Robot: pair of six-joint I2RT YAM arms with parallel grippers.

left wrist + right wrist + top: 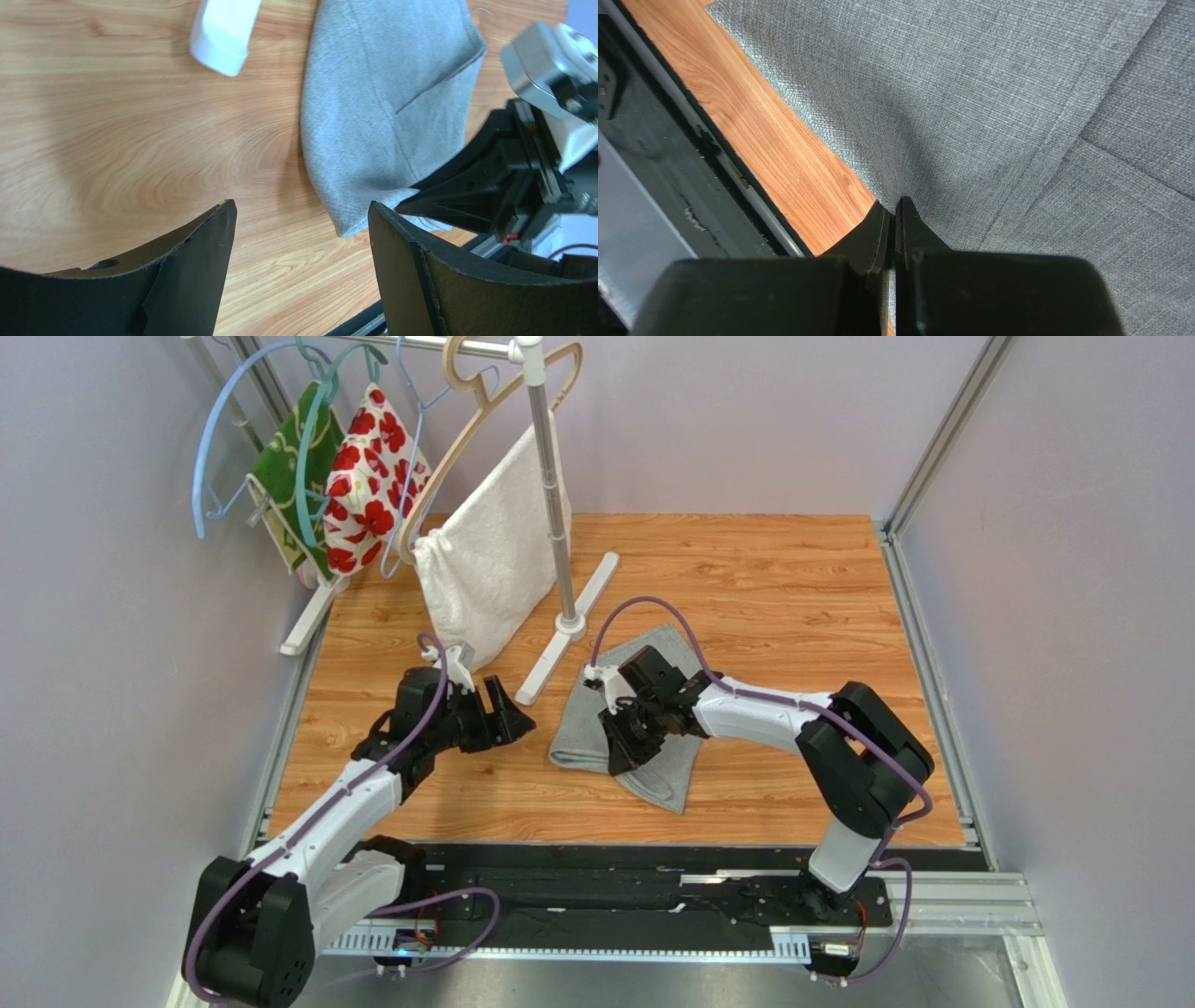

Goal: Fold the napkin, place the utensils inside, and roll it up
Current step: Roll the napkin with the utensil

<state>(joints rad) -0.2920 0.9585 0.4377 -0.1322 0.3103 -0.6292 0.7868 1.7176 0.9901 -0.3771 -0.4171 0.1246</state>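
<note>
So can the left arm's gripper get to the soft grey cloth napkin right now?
Probably yes. The left gripper is open, with only bare wooden table between it and the soft grey cloth napkin. The right gripper seems pinched on the cloth's edge nearby, so it might crowd things.

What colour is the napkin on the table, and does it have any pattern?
The napkin is plain mid-grey with no print, only a fine weave. The right wrist view shows it best.

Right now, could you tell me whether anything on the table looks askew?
The napkin lies folded crookedly, its layers' edges not lined up, one edge pinched in the shut right gripper.
</note>
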